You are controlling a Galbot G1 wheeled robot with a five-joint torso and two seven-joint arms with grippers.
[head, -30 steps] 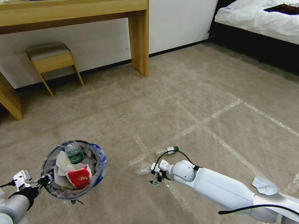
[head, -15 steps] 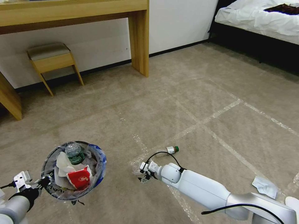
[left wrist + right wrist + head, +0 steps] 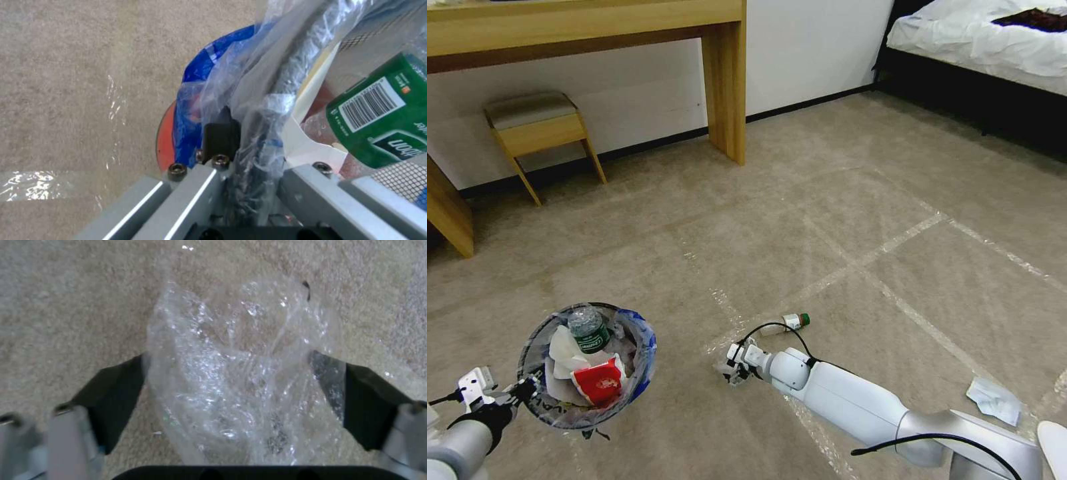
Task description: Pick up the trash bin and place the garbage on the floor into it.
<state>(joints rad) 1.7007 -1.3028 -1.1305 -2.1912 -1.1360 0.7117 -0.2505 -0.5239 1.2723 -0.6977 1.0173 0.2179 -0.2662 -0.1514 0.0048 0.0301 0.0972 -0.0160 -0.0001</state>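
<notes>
Our right gripper (image 3: 229, 396) is spread wide around the crinkly clear wrap (image 3: 236, 373); thin plastic could slip out when we squeeze. Our left gripper (image 3: 242, 166) pinches the trash bin (image 3: 587, 363) rim.

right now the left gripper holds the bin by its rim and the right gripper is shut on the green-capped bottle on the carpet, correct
Not quite. The left gripper does hold the trash bin by its rim, but the right gripper is open around a crumpled clear plastic wrapper, as the right wrist view shows. The green-capped bottle lies untouched beyond it.
</notes>
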